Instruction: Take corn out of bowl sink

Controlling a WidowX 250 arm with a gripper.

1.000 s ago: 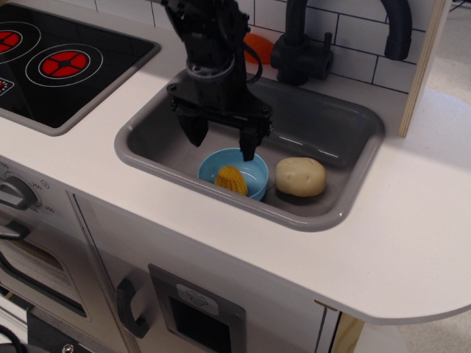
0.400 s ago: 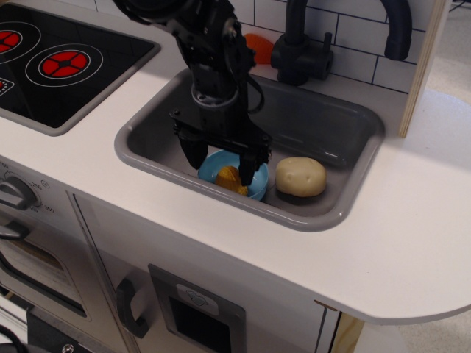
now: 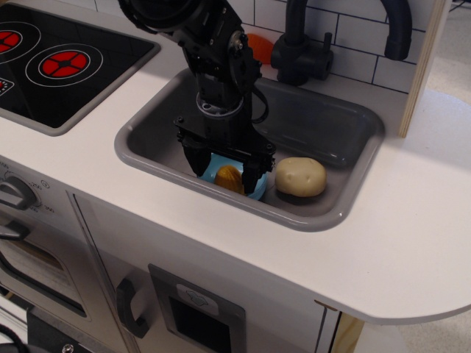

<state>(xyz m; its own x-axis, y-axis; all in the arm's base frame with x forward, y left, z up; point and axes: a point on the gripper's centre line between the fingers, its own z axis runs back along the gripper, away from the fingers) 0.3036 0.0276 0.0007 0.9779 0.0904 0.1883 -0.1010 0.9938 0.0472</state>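
Lower than a second ago, the fingers now reach down into the bowl and straddle the corn.

At far left the black stovetop with its red rings lies flush in the white desk. Right of it the grey sink holds the light blue bowl against its near wall, mostly covered by the black arm. The corn lies in the bowl between the two dark fingers, which are spread apart, one on each side of it; whether they touch it I cannot tell. Just right of the bowl the beige potato rests on the sink floor. Behind it the black faucet stands at the sink's back edge.
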